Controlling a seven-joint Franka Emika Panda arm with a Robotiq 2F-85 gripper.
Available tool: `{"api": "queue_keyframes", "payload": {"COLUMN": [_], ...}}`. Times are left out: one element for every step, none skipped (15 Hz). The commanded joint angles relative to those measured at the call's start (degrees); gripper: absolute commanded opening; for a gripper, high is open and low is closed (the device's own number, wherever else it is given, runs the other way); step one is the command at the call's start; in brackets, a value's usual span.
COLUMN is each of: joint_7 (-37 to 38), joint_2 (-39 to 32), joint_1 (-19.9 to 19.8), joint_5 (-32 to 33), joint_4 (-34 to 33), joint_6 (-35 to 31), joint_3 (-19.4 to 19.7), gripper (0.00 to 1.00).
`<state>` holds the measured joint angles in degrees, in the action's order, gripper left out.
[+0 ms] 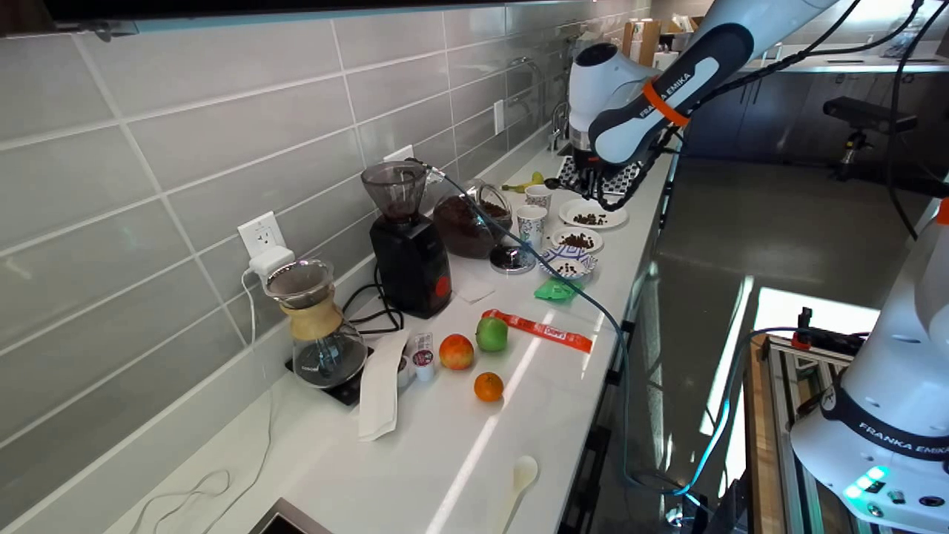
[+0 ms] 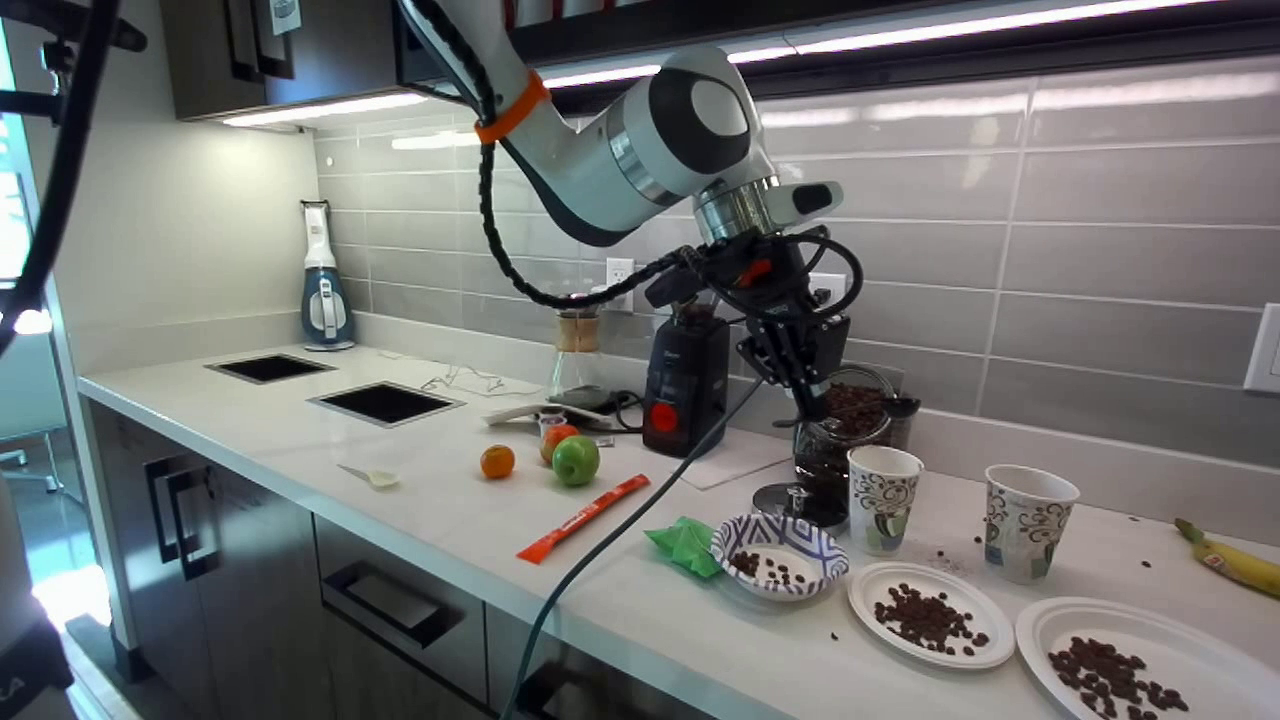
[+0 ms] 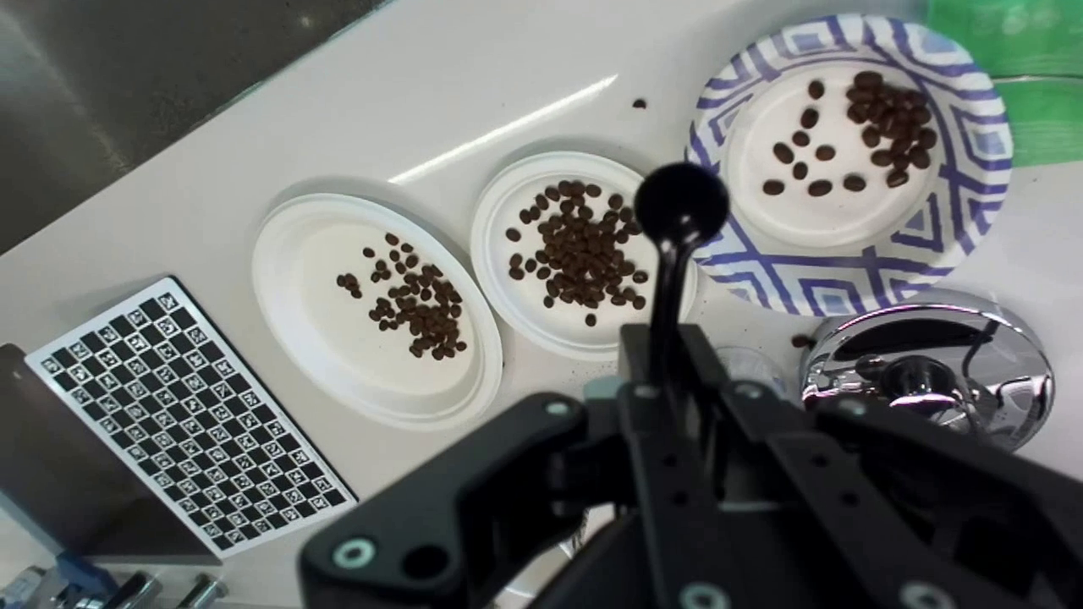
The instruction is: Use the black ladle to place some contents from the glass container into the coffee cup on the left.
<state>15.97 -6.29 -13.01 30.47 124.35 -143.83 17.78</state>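
Black jointed hand gripping glossy, round-bowled ladle

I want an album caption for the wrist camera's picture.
A robot gripper holds a black ladle; coffee beans lie on two white plates and in a patterned bowl.

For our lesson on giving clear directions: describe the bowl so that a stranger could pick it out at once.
On the long white counter, find the green packet near the red strip. Right beside the packet sits the bowl, with dark beans in it. Unlike the two plain white plates nearby, its sides carry an angular blue-purple pattern.
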Motion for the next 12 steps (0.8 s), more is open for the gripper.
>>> {"api": "queue_keyframes", "payload": {"joint_7": [3.9, 4.1, 4.6, 4.7, 4.8, 4.7, 4.7, 4.4, 4.5, 4.6, 4.7, 4.8], "joint_2": [-3.8, -4.6, -5.4, -6.2, -7.1, -7.8, -8.6, -9.2, -9.7, -10.0, -10.2, -10.3], "joint_1": [1.1, 1.3, 1.6, 1.8, 2.1, 2.3, 2.6, 2.8, 3.2, 3.5, 3.7, 3.8], "joint_5": [6.1, 7.2, 8.5, 9.5, 10.5, 11.5, 12.7, 13.6, 15.0, 16.3, 17.7, 19.0], "joint_4": [-4.1, -5.2, -6.1, -6.9, -7.8, -8.5, -9.3, -9.9, -10.4, -10.8, -11.2, -11.4], "joint_6": [0.6, 1.1, 1.4, 1.7, 2.1, 2.4, 2.9, 3.5, 4.4, 5.4, 6.4, 7.5], "joint_3": [0.3, 0.3, 0.3, 0.3, 0.3, 0.3, 0.4, 0.5, 0.5, 0.6, 0.6, 0.5], "gripper": [0.02, 0.02, 0.02, 0.02, 0.02, 0.02, 0.02, 0.02, 0.02, 0.02, 0.02, 0.02]}}
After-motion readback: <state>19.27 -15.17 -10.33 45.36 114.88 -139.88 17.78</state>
